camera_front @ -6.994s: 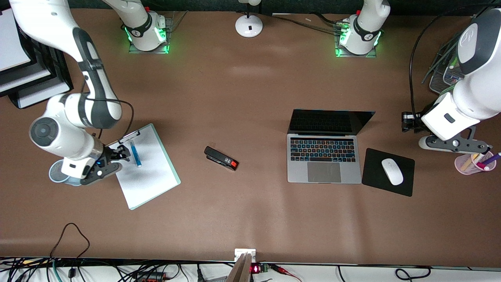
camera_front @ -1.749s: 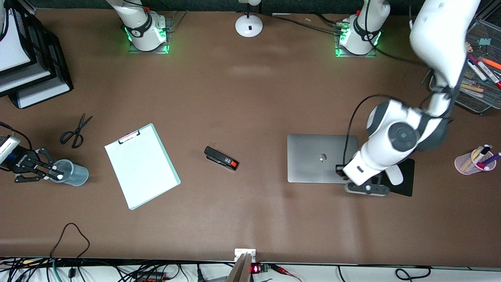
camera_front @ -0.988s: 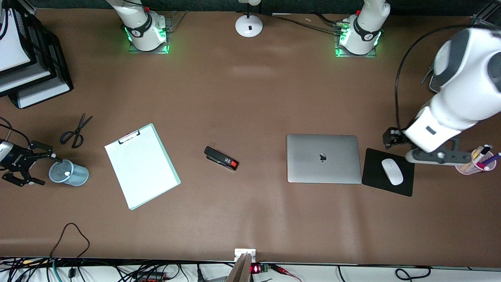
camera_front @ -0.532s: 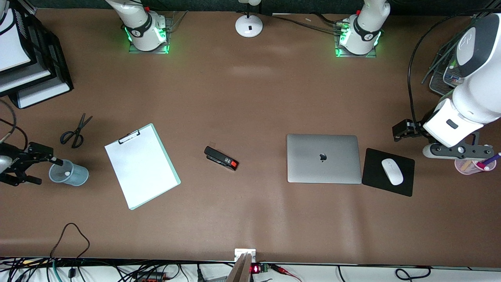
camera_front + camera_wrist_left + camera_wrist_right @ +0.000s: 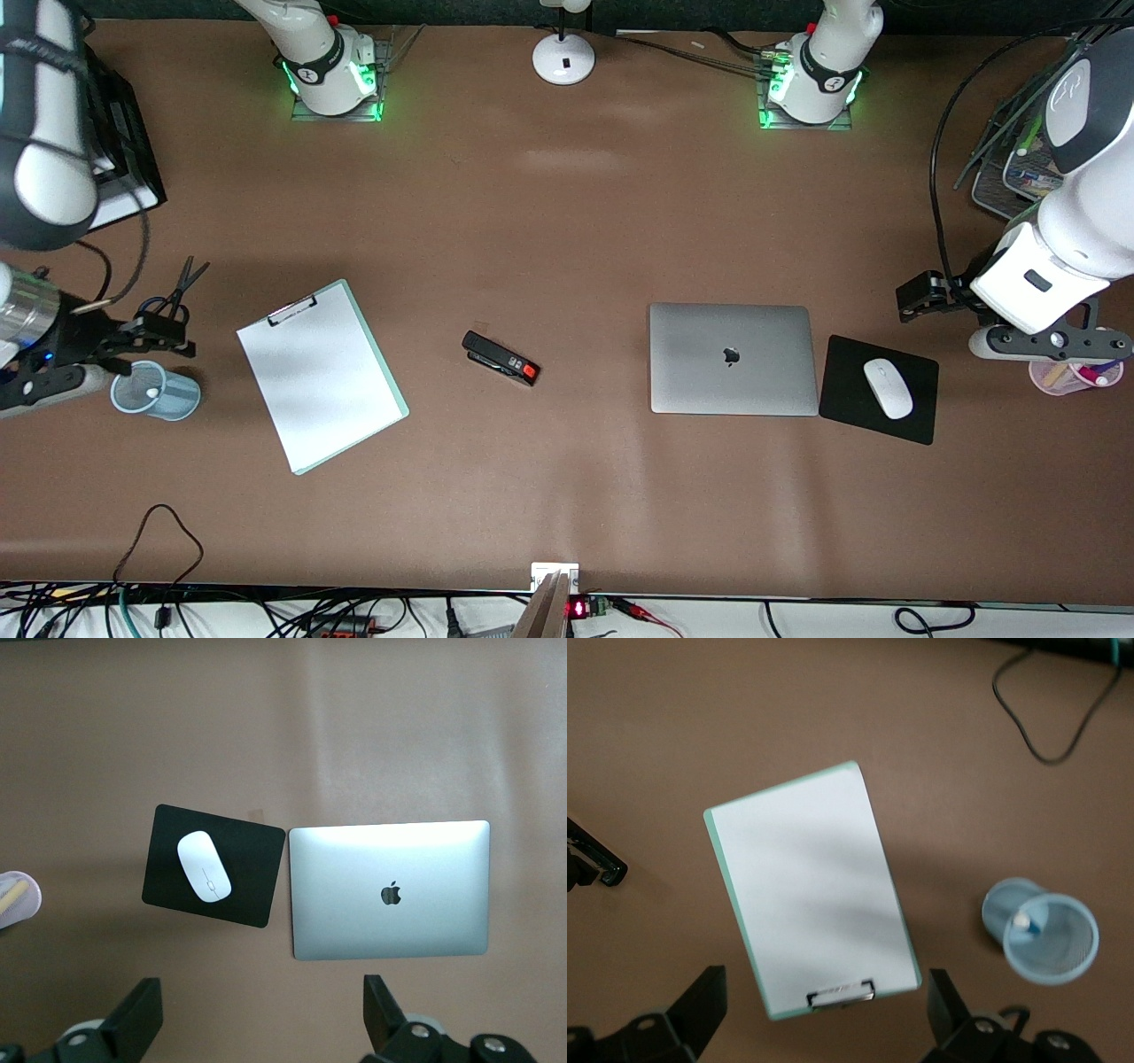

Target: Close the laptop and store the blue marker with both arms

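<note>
Brown tabletop point(image 5: 567, 221) is carrying a closed laptop point(image 5: 732, 358), lying flat beside a black mouse pad point(image 5: 877, 400). Left end effector point(image 5: 912, 298), fingers spread and empty, is hovering near that pad toward the left arm's end. Blue marker point(image 5: 1025, 921) is standing inside a blue mesh cup point(image 5: 155, 397); right end effector point(image 5: 164, 332), fingers spread and empty, is rising away from the cup, high above the table.
</note>
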